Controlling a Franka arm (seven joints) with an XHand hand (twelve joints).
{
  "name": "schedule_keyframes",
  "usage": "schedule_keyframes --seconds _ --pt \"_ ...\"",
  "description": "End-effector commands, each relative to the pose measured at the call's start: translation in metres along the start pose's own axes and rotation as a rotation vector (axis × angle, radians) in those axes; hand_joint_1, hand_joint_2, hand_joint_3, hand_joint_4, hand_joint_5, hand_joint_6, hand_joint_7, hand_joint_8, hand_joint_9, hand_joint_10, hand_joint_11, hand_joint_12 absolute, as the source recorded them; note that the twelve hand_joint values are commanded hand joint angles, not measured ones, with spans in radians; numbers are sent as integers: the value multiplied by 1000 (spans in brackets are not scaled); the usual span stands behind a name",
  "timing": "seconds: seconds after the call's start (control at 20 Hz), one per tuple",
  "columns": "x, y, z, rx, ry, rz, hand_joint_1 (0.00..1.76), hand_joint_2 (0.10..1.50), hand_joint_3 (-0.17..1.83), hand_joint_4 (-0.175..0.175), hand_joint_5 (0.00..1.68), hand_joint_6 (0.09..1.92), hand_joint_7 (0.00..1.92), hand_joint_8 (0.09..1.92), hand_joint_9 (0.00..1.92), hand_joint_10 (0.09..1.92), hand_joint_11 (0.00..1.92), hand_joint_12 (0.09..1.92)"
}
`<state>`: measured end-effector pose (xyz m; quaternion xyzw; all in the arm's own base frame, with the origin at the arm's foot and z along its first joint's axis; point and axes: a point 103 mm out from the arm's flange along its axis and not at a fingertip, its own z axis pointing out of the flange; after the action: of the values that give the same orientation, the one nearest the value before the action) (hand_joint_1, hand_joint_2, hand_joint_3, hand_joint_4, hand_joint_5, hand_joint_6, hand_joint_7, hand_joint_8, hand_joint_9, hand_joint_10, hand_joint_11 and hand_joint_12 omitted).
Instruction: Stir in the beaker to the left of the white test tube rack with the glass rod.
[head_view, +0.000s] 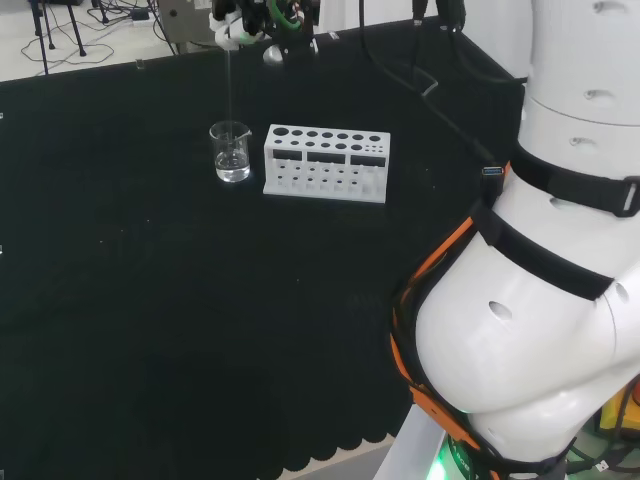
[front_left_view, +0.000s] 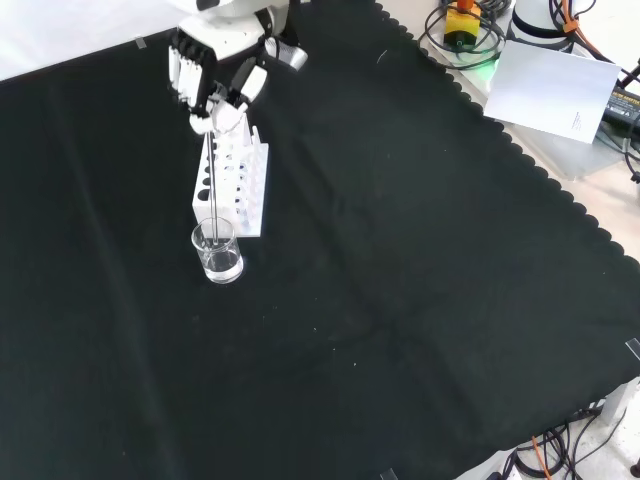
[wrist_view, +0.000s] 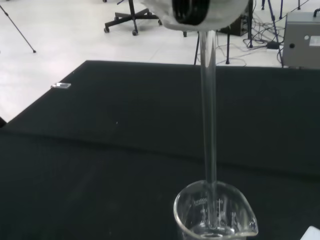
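Above the beaker, head view: robot hand (head_view: 250, 25) at the far edge of the worktop (head_view: 150, 330), fingers curled round the top of the glass rod (head_view: 231, 85); rod hanging upright into the beaker (head_view: 230, 152).
Beaker's place, head view: just left of the white test tube rack (head_view: 326, 163), not touching it; a little clear liquid at the bottom.
Front view: rod running down from the robot hand (front_left_view: 215, 75) past the rack (front_left_view: 233, 175) into the beaker (front_left_view: 218, 251), which stands nearer the camera than the rack.
Wrist view: rod (wrist_view: 208, 110) entering the beaker (wrist_view: 215, 215), tip at or near the liquid.
Step in hand: likely stirring, or about to begin.
Next move: small circles with the rod tip, kept clear of the glass wall, rod kept upright.
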<state>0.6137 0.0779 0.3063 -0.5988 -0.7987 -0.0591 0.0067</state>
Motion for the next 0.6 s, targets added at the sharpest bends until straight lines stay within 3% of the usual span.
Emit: schedule_keyframes --seconds 0.05,0.6 --pt "-5 11 28 33 9 -31 1300 970 155 -175 1201 330 1152 1055 1757 692 1343 910" --pt "-40 12 36 67 5 9 1300 974 147 -175 1202 326 1152 1055 1758 693 1344 906"
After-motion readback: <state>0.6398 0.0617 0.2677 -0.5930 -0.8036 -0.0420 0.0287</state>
